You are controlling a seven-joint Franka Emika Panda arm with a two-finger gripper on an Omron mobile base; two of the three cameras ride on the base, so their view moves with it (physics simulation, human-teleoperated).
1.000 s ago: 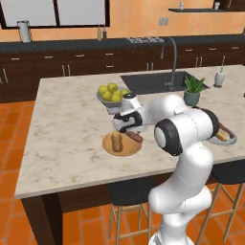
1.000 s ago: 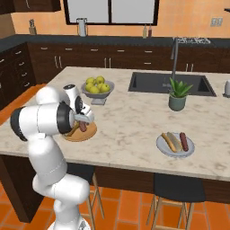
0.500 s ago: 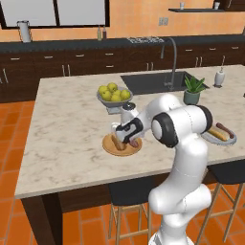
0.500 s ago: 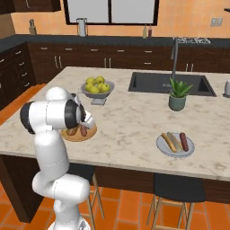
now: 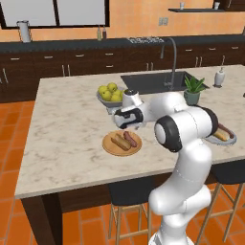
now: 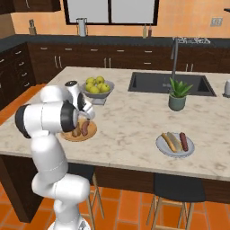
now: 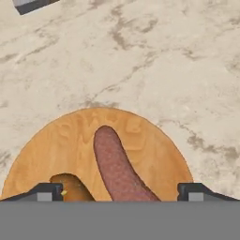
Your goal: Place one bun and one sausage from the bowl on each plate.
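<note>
A round wooden plate (image 5: 109,146) (image 6: 91,133) (image 7: 154,145) lies near the counter's front edge. On it are a brown sausage (image 5: 130,139) (image 7: 115,166) and a tan bun (image 5: 120,142) (image 7: 70,185), side by side. My gripper (image 5: 126,126) (image 6: 87,117) (image 7: 119,192) hangs open just above the plate, straddling the sausage without touching it. A grey plate (image 5: 210,140) (image 6: 160,146) to the right carries a bun (image 6: 170,141) and a sausage (image 6: 183,140). The wide grey-brown bowl is out of view.
A footed grey bowl of yellow-green fruit (image 5: 110,94) (image 6: 95,86) stands just behind the wooden plate, close to my hand. Its square foot (image 7: 29,4) shows in the hand view. A potted plant (image 6: 177,95) and the sink (image 6: 168,83) are further right.
The gripper came down onto the wooden plate with the sausage, let it go beside the bun, and has lifted a little with its fingers open.
</note>
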